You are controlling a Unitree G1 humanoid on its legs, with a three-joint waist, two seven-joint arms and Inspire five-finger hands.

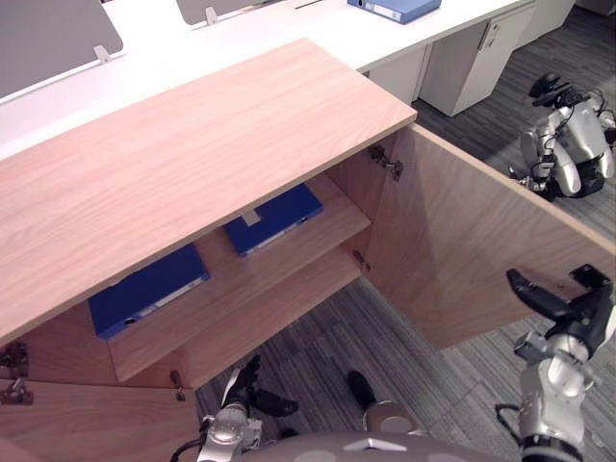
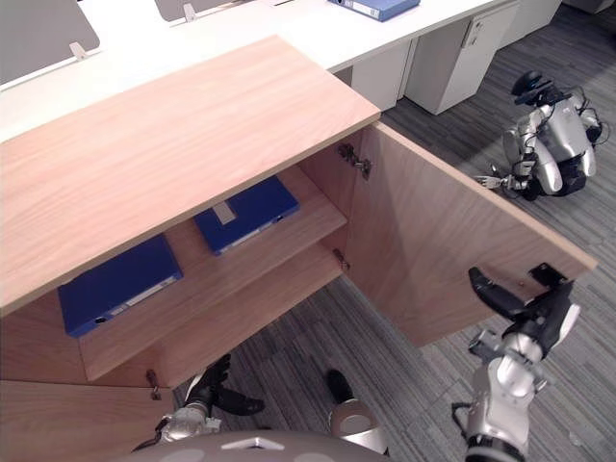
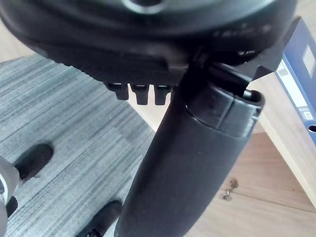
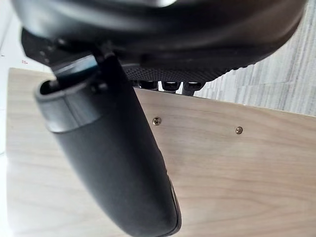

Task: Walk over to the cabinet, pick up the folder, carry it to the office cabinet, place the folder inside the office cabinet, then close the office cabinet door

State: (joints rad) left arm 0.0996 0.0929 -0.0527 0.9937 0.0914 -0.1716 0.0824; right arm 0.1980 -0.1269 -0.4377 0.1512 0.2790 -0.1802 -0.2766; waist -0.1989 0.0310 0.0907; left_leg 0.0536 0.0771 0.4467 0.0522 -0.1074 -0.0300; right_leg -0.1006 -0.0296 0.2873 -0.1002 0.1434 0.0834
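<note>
Office (white desks (image 1: pixel 318 34), grey carpet (image 1: pixel 327 337)).

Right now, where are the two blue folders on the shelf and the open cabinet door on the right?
Left blue folder (image 1: pixel 144 289): left eye view, middle of its cover.
Right blue folder (image 1: pixel 284 212): left eye view, middle of its cover.
Open cabinet door (image 1: pixel 462 250): left eye view, inner face.

Right hand (image 1: pixel 580 313) raised at 4 o'clock, wrist upright, thumb jutting toward 10 o'clock, fingers loose. Left hand (image 1: pixel 245 378) hangs low at 7 o'clock, fingers relaxed and empty.
</note>
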